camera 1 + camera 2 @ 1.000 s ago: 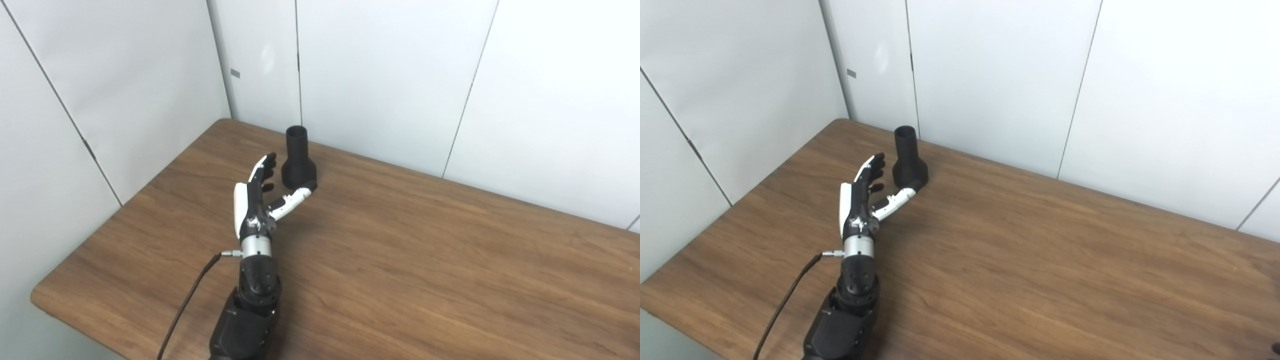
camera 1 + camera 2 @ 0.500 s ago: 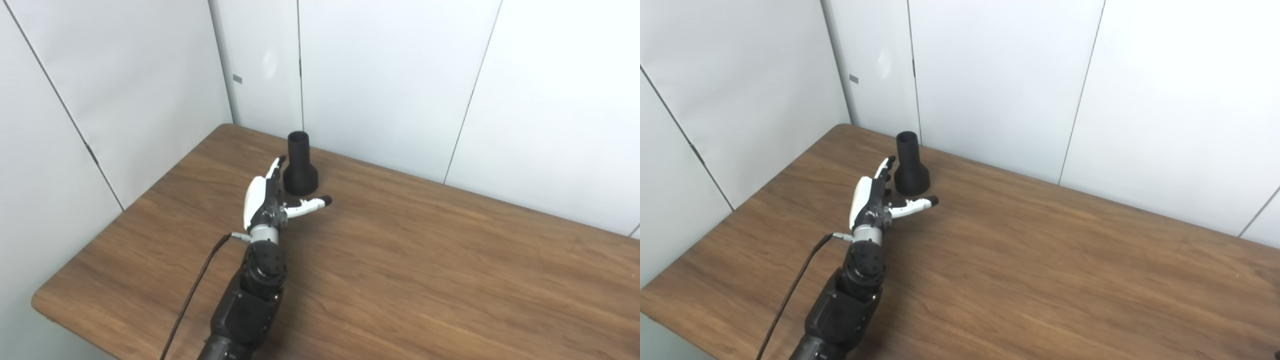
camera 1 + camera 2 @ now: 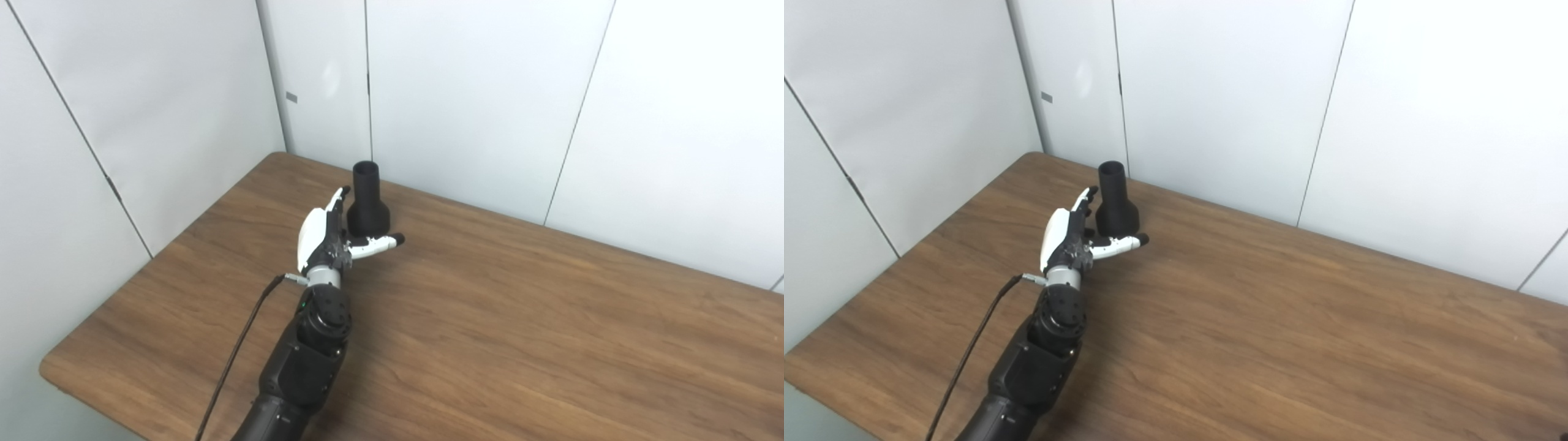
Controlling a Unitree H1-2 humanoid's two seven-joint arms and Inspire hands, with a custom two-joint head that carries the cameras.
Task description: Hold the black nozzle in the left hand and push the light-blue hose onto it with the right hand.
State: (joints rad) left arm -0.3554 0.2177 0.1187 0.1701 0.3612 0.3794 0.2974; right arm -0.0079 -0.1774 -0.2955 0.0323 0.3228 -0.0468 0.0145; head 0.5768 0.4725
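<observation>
The black nozzle (image 3: 367, 203) stands upright on its wide flared base, narrow round mouth upward, near the far left corner of the wooden table (image 3: 520, 318), close to the wall behind it. No part of it is lifted or tilted.

The left hand (image 3: 327, 236) is just beside the nozzle, on its near-left side, spread and holding nothing. Its fingers (image 3: 1083, 200) reach up along the nozzle's left flank, while the thumb (image 3: 380, 242) stretches across in front of the base; whether either actually touches the nozzle cannot be told. The black forearm (image 3: 1041, 355) runs from the nozzle back toward the table's near edge, with a thin dark cable (image 3: 236, 355) trailing from the wrist on the side away from the nozzle.

The right hand does not show in either view.

The table is brown with a streaked wood grain and a rounded corner nearest the camera, to the near left of the nozzle. Behind and to the left of the nozzle rise plain white wall panels (image 3: 478, 98) divided by thin dark seams, meeting in a corner just behind it.
</observation>
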